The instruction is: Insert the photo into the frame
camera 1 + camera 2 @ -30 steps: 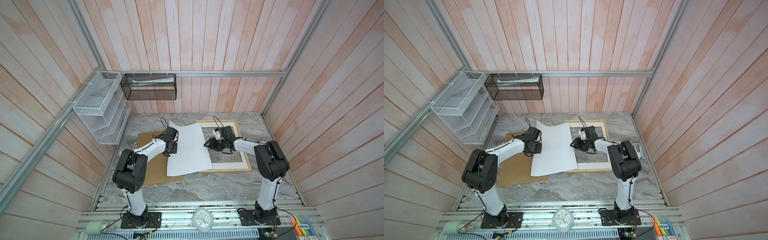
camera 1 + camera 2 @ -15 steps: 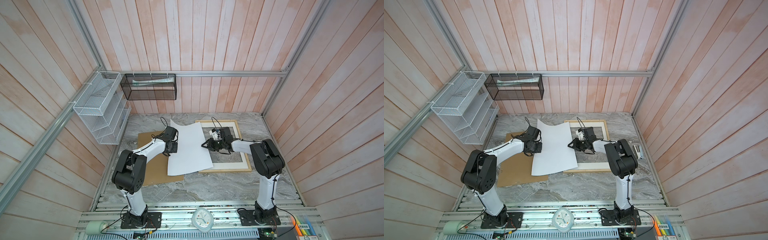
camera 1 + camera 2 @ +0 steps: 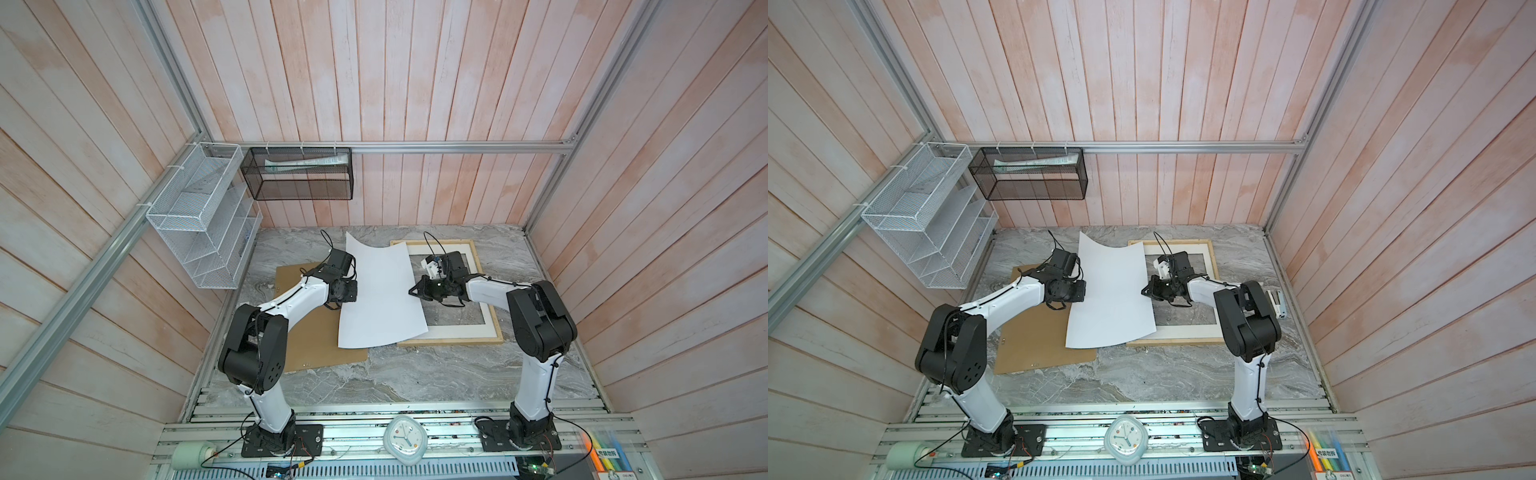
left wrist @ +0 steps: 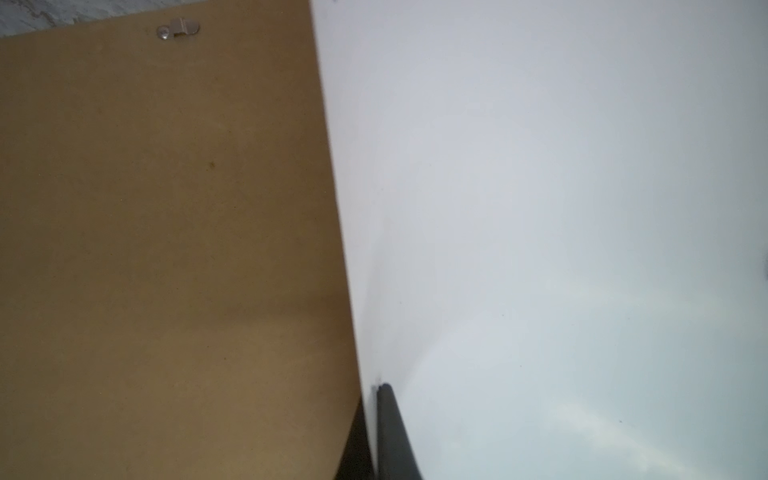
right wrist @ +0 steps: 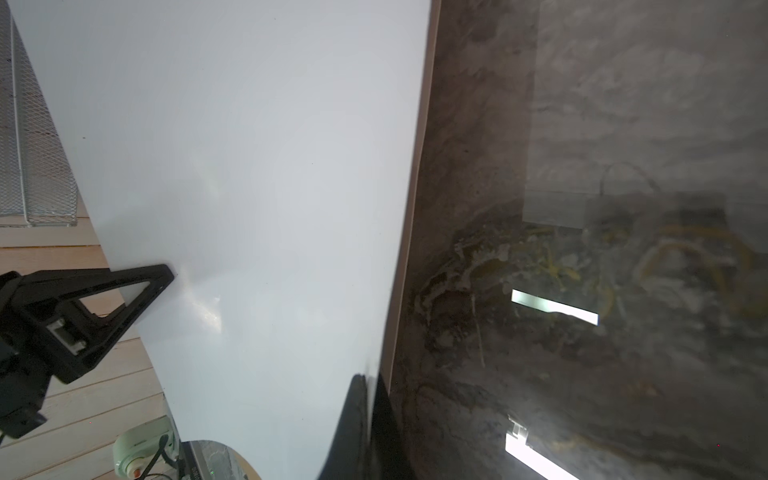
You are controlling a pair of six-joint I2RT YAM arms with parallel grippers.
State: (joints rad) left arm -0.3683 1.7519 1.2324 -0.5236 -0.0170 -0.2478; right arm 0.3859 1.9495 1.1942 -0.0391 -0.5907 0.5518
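The photo (image 3: 380, 295) (image 3: 1111, 291) hangs white back up and slightly bowed between both arms, partly over the left of the frame (image 3: 453, 343) (image 3: 1175, 342). The frame, of pale wood, lies flat on the marble table with a white mat board (image 3: 457, 332) in it. My left gripper (image 3: 352, 296) (image 4: 380, 388) is shut on the photo's left edge. My right gripper (image 3: 411, 292) (image 5: 368, 380) is shut on its right edge, over the frame's glass (image 5: 582, 291). The printed side shows only as a thin brown edge in the right wrist view.
A brown backing board (image 3: 307, 340) (image 4: 166, 249) lies under the left arm and the photo's left part. A white wire rack (image 3: 203, 232) and a black mesh basket (image 3: 299, 174) hang on the walls. A small white object (image 3: 1277, 303) lies right of the frame.
My right gripper has shut on the photo's right edge. The left gripper has kept its hold and barely moved.
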